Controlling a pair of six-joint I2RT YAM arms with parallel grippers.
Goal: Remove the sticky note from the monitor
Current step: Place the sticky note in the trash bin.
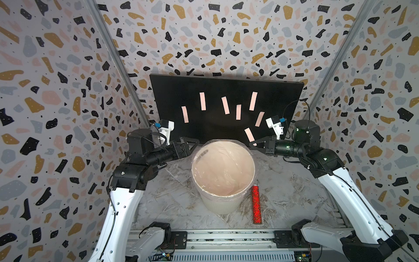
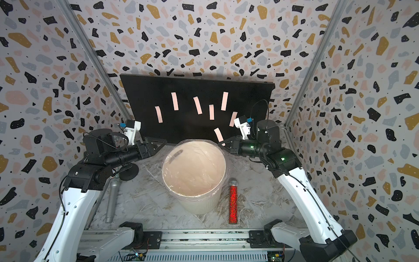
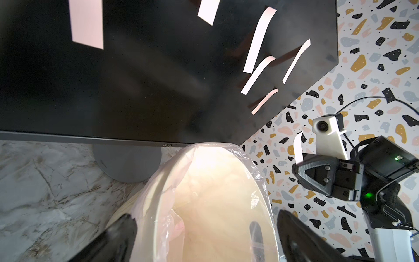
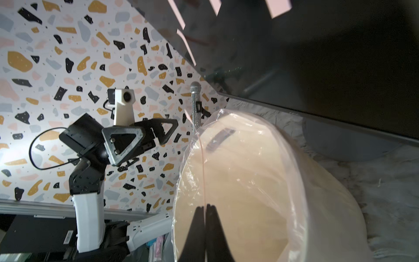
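Note:
The monitor [image 1: 176, 90] stands at the back of the table, with several pink sticky notes [image 1: 202, 101] stuck on its black screen. My right gripper [image 1: 255, 144] is shut on one sticky note [image 1: 249, 134], held off the screen above the far right rim of the white bin [image 1: 217, 206]. The right wrist view shows this sticky note [image 4: 203, 163] edge-on, rising from the closed right gripper [image 4: 205, 206] over the bin. In the left wrist view the strip [image 3: 298, 149] stands up from those fingers. My left gripper [image 3: 205, 215] is open and empty, over the bin's far left rim.
A red glitter microphone [image 1: 257, 204] lies to the right of the bin. A silver microphone [image 2: 112, 199] lies to its left, by a black round base [image 2: 129, 173]. The monitor's grey foot [image 3: 127, 163] sits right behind the bin. Patterned walls close in on both sides.

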